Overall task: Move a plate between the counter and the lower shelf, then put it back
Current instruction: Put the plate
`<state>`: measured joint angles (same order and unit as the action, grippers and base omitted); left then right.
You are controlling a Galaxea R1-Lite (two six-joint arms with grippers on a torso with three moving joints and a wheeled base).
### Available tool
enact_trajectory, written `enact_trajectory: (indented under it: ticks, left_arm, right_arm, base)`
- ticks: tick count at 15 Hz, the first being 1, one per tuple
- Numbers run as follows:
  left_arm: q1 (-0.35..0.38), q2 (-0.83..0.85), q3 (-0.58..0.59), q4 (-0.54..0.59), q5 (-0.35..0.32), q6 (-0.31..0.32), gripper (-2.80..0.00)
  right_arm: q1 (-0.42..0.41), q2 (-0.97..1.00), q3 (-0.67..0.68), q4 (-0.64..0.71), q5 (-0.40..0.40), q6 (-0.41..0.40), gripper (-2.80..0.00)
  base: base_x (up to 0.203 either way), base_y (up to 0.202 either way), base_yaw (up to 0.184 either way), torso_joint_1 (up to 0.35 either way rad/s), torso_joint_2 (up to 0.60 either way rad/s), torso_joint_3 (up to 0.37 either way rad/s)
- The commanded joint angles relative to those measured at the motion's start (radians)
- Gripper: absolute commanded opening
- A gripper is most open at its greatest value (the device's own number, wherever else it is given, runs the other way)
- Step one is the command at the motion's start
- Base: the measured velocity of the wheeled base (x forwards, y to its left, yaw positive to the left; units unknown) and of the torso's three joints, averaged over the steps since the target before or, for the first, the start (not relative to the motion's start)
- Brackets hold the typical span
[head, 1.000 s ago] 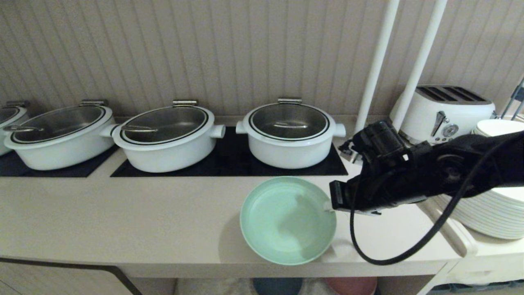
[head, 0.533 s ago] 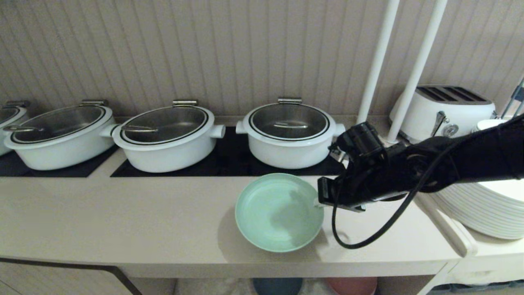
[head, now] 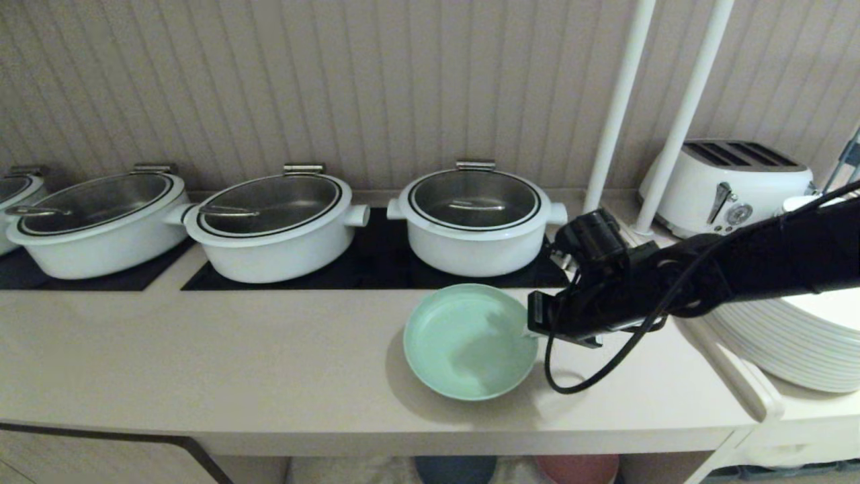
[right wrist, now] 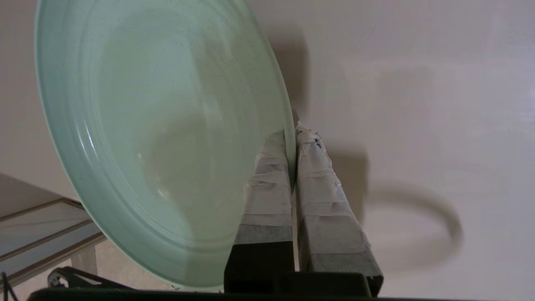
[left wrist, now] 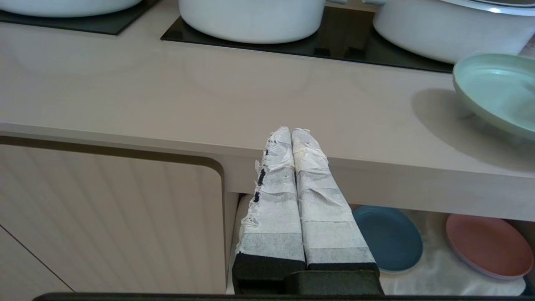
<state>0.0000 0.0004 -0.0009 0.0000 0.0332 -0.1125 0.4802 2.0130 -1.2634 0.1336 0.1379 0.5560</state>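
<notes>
The right tool (head: 531, 327) is clenched on the right-hand rim of the mint-green plate (head: 469, 340), its two taped fingers (right wrist: 267, 184) pinching the rim edge between them, one on the inside and one on the outside. The plate hangs tilted just over the bench (head: 201, 363), casting a shadow on the beige top below it, and sits in front of the rightmost white pot (head: 476, 218) that stands on the black hob panel (head: 376, 269). Three more white pots (head: 275, 225) stand in a row to the left along the back. To the right of the arm are a stack of white plates (head: 793, 349) and a white toaster (head: 732, 185). The left tool (left wrist: 291, 136) is parked low in front of the bench edge, its taped fingers pressed together with nothing between them. Beyond it, under the bench, the lower shelf (left wrist: 434, 267) with its off-white cloth holds a blue plate (left wrist: 386, 238) and a pink plate (left wrist: 487, 244) side by side.
</notes>
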Motion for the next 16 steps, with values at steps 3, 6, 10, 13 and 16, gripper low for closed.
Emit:
enact_trajectory:
  ticks: [3,6,10,13,16]
  left_arm:
    - [0.000,0.000,0.001,0.000,0.001,-0.001,-2.80]
    - [0.000,0.000,-0.001,0.000,0.001,-0.001,-2.80]
    - [0.000,0.000,0.001,0.000,0.001,-0.001,-2.80]
    - [0.000,0.000,0.001,0.000,0.001,-0.001,-2.80]
    - [0.000,0.000,-0.001,0.000,0.001,-0.001,-2.80]
  right_arm:
    - [-0.006,0.017,0.004,-0.002,0.001,0.048,-2.80]
    - [-0.005,0.033,0.006,-0.008,0.002,0.055,-2.80]
    - [-0.003,0.059,0.005,-0.051,0.003,0.064,-2.80]
    - [-0.002,0.079,0.006,-0.061,0.003,0.074,-2.80]
    - [-0.003,0.091,0.006,-0.065,0.002,0.078,-2.80]
  base:
    - [0.000,0.000,0.000,0.000,0.00,0.000]
    - [0.000,0.000,0.000,0.000,0.00,0.000]
    - [0.000,0.000,0.000,0.000,0.00,0.000]
    - [0.000,0.000,0.000,0.000,0.00,0.000]
    - [0.000,0.000,0.000,0.000,0.00,0.000]
